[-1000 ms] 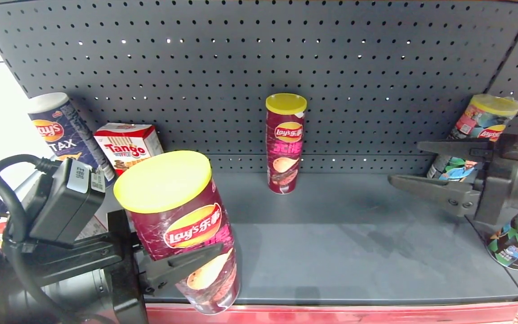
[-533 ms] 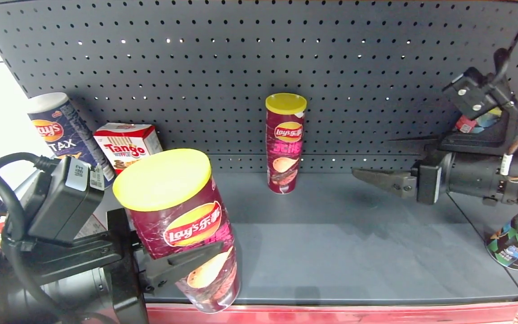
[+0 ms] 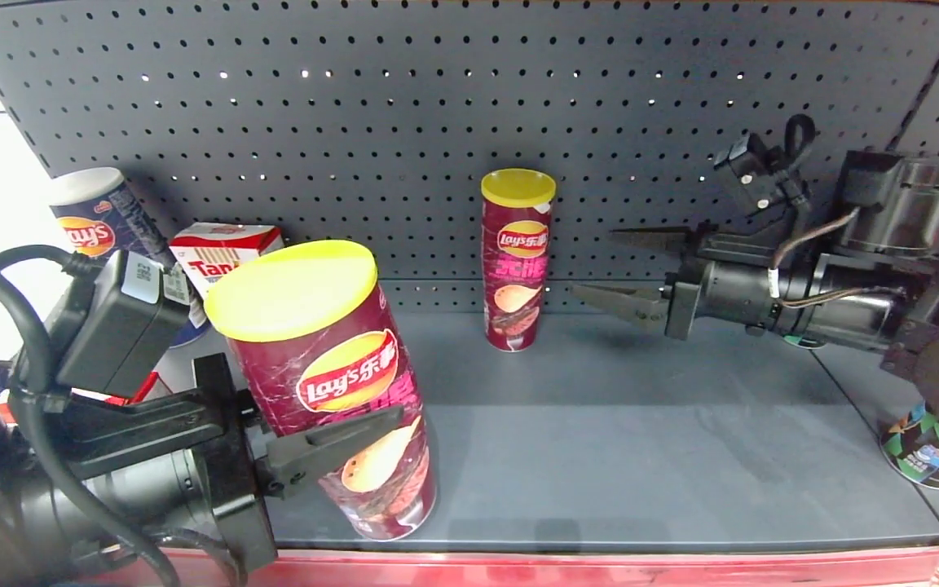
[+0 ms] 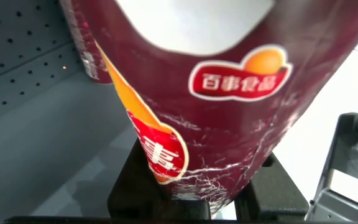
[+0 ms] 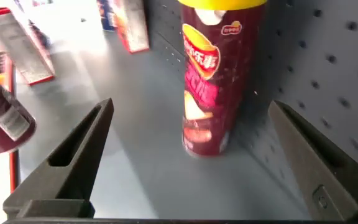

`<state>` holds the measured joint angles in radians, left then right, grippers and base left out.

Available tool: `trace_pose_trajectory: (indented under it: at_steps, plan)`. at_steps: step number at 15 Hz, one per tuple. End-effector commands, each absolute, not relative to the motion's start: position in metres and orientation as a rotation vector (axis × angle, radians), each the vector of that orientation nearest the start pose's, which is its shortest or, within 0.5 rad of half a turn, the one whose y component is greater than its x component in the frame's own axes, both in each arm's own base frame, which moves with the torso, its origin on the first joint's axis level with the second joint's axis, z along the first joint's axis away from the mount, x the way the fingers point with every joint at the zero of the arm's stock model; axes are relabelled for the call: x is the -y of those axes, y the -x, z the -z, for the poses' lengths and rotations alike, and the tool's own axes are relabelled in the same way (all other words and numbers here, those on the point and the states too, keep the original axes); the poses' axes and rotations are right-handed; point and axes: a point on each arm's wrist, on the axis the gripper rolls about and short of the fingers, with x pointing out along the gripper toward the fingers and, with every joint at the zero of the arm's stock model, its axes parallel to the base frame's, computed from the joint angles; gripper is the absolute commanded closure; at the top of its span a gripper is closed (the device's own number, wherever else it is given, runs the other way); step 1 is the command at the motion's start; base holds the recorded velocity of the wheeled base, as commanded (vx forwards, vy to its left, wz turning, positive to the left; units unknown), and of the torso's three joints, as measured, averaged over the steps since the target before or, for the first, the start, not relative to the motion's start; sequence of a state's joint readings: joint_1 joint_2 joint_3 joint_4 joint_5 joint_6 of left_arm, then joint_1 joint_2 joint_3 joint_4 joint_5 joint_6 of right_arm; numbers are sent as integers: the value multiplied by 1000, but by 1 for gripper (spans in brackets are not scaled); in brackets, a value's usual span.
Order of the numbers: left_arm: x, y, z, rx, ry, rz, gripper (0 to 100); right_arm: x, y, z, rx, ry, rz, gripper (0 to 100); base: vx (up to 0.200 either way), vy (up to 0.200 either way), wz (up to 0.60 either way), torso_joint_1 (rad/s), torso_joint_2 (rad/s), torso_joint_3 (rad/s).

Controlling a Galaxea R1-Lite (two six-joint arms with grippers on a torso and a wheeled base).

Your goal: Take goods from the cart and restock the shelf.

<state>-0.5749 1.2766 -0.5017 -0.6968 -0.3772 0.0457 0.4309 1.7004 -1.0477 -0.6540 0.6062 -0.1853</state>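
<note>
— Two fingers of our left gripper point(image 3: 355, 432) clamp the maroon cylindrical chip can with a yellow plastic lid point(image 3: 315, 350); the far finger hides behind it.
— Our right gripper point(image 3: 600, 265)?
— Spread apart, facing a matching can point(image 3: 517, 261) upright by the grey pegboard point(image 3: 437, 98). Whether ours touches the grey metal shelf point(image 3: 641, 456) at its front, we cannot tell. Both labels bear red-yellow ovals.

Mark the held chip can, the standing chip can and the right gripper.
held chip can point(image 3: 339, 383), head view, on its front label.
standing chip can point(image 3: 517, 269), head view, middle of its body.
right gripper point(image 3: 596, 262), head view, midway between its open fingertips.
</note>
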Motion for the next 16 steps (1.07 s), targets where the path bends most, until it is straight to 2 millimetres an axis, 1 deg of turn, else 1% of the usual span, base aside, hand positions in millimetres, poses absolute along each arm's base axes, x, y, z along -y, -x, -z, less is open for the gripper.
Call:
trace_pose_trajectory:
  at_steps: [1,2,3,4,5,6,9,11,15,16]
  plan:
    - [109,-159,-210,-65,-49,938,100,-149,-326,-230,88,165,-1085,0,0,0,0,0,0,0]
    - [109,-159,-210,-65,-48,937,100,-150,-329,-231,99,166,-1094,0,0,0,0,0,0,0]
    - [107,-159,-211,-62,-47,928,100,-154,-341,-230,114,168,-1102,0,0,0,0,0,0,0]
    - [106,-159,-211,-61,-47,926,100,-157,-347,-228,115,169,-1105,0,0,0,0,0,0,0]
    - [106,-159,-211,-59,-46,926,100,-157,-348,-227,113,169,-1106,0,0,0,0,0,0,0]
    - [107,-159,-211,-61,-47,926,100,-162,-355,-222,109,167,-1128,0,0,0,0,0,0,0]
    - [107,-161,-211,-64,-47,925,100,-170,-366,-215,105,166,-1139,0,0,0,0,0,0,0]
    - [106,-161,-210,-66,-47,922,100,-177,-371,-209,100,164,-1152,0,0,0,0,0,0,0]
    - [106,-161,-210,-67,-47,919,100,-194,-373,-196,94,161,-1187,0,0,0,0,0,0,0]
    - [106,-161,-209,-69,-47,919,100,-196,-372,-195,93,160,-1191,0,0,0,0,0,0,0]
